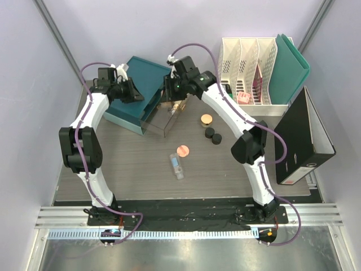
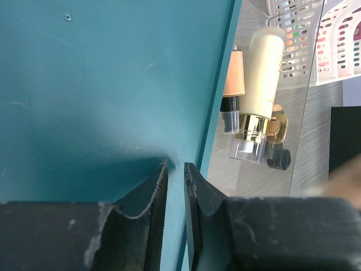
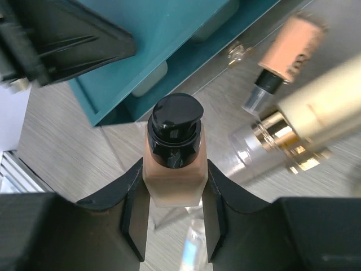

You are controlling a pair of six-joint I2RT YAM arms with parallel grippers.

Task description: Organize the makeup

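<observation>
One tan bottle (image 3: 172, 161) with a black cap is clamped upright between the fingers of my right gripper (image 3: 172, 180), which is closed only as far as the bottle's flat sides allow; I hold it low over the clear box (image 1: 153, 125) in front of the teal box (image 3: 169, 39). Just past my fingers a peach bottle (image 3: 289, 45) and a cream bottle (image 3: 324, 99) with a gold collar lie on their sides, close together, apparently inside that clear box; I count those two as sorted, and the tan one as nearly so.

My left gripper (image 2: 176, 172) sits against the teal box with only a thin slit between its fingers; I cannot tell whether it pinches the box's edge or merely rests there.

Five pieces are left, as I judge it: out on the open bench (image 1: 124, 169) stand a tan-lidded jar (image 1: 206, 119), a black jar (image 1: 210, 132) and a second black jar (image 1: 216, 139) just beside it; nearer my bases lie the pink compact (image 1: 182, 150) and the clear tube (image 1: 176, 166). So I am roughly a third through.

Both my wrists crowd the clear box, so the left could hamper my release; the white file holders (image 1: 248, 56), teal folder (image 1: 292, 65) and black binder (image 1: 307, 135) stand well off to the right, out of the way.
</observation>
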